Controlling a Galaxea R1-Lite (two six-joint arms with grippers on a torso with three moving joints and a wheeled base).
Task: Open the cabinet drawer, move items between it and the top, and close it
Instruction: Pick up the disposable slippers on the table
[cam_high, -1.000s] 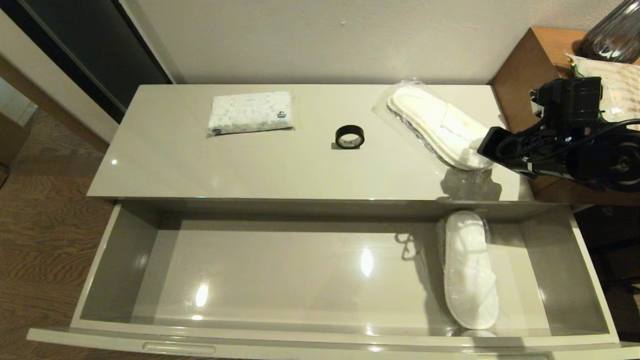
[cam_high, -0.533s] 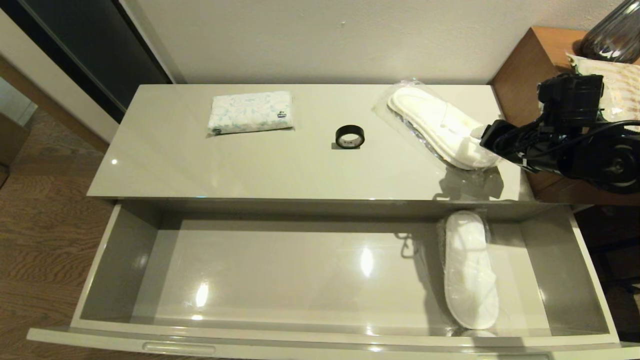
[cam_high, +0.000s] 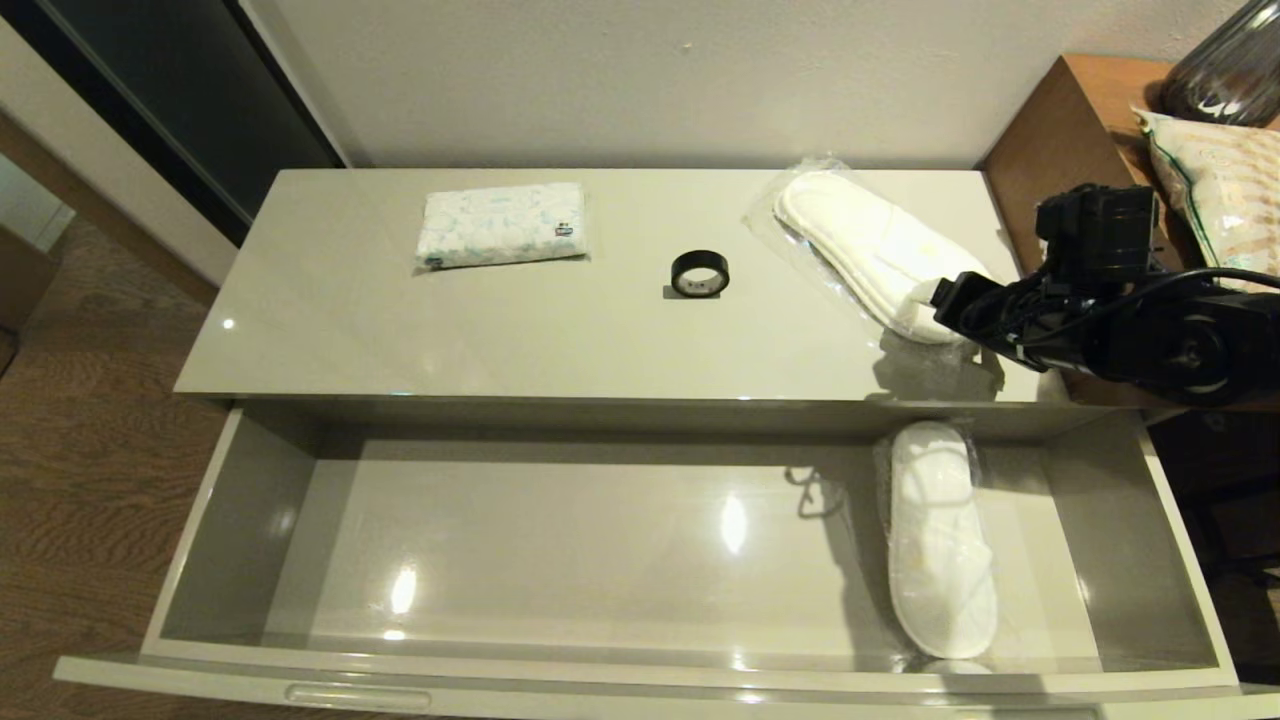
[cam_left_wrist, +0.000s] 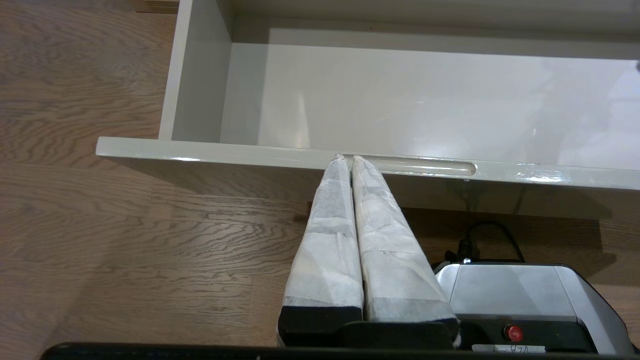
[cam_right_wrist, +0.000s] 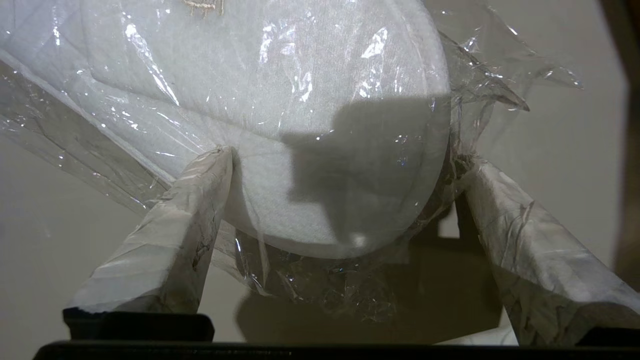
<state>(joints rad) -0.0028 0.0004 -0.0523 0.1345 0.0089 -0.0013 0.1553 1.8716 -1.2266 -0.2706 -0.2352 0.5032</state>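
The cabinet drawer stands pulled out, with one bagged white slipper lying at its right end. On the top lie a tissue pack, a black tape roll and another bagged pair of slippers at the right. My right gripper is open at that bag's near end. In the right wrist view its fingers stand either side of the slipper's rounded end, and the crinkled plastic brushes them. My left gripper is shut and empty, just before the drawer's front edge.
A brown wooden side unit adjoins the top on the right, carrying a beige green-edged bag and a dark glass vase. Wooden floor lies to the left. The robot's base sits below the drawer front.
The right gripper's jaws have spread wider and the arm has shifted a little left and down at the slipper bag's near end. The bag stays on the top. The left arm is still.
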